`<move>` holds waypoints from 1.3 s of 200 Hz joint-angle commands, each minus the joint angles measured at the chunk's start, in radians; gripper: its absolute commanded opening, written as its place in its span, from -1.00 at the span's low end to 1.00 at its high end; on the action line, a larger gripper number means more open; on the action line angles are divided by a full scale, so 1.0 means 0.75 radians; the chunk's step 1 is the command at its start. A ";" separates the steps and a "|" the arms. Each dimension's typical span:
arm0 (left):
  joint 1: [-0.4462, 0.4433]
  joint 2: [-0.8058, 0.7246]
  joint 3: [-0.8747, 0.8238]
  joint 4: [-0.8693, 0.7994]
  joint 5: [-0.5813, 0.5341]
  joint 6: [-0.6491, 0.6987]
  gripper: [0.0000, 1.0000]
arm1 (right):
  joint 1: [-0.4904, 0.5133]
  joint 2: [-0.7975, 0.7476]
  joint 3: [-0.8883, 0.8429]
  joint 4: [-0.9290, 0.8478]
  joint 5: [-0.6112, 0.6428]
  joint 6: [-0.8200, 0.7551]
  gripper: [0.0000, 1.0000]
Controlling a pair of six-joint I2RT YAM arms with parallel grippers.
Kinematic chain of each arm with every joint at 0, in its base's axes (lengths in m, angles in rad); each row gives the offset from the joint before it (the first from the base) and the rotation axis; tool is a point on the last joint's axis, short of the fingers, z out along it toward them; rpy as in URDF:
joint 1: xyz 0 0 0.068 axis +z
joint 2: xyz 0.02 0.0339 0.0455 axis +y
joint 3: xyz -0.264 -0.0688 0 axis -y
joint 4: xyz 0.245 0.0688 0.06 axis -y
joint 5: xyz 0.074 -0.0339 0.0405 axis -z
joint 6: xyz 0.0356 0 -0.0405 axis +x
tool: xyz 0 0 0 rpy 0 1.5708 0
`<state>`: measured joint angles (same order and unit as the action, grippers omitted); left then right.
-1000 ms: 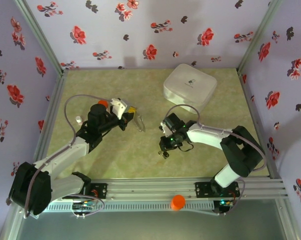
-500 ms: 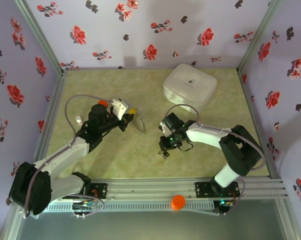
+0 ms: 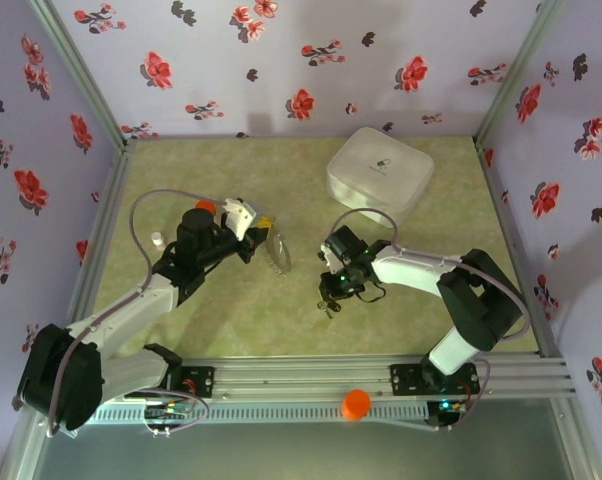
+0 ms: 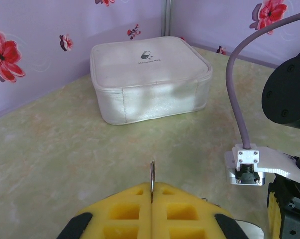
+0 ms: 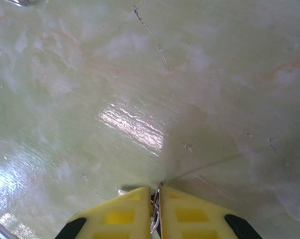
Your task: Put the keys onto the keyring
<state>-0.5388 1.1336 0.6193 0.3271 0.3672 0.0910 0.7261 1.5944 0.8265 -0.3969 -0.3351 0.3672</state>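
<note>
The left jaws, at centre left of the top view, are seen closed. In the left wrist view their yellow pads (image 4: 121, 210) are pressed flat together at the bottom edge of the frame, and a thin metal sliver (image 4: 152, 175) stands up from the seam, edge-on. From above, the keyring (image 3: 277, 250) is seen as a thin pale loop hanging just below and to the right of these jaws, clear of the right arm. Its exact point of attachment cannot be made out.

The right jaws are found right of centre in the top view, pointed down at the green bench (image 3: 281, 325). In the right wrist view their pads (image 5: 121, 217) are narrowed to a slim gap at the bottom centre. A small silvery ring (image 5: 155, 213) is pinched in that gap, with a key hanging from it near the bench; which of the two keys it is cannot be told.

A white box (image 3: 379, 170) lies at the upper right of the bench, well apart from both jaws.
</note>
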 commanded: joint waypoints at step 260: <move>-0.105 0.041 0.060 -0.093 0.404 -0.006 -1.00 | 0.095 -0.845 -0.184 0.431 0.262 -0.875 -1.00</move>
<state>-0.5972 1.1530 0.6262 0.2745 0.6075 0.0998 0.7727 0.9943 0.6659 -0.1017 -0.2295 -0.0345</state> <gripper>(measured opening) 0.038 0.050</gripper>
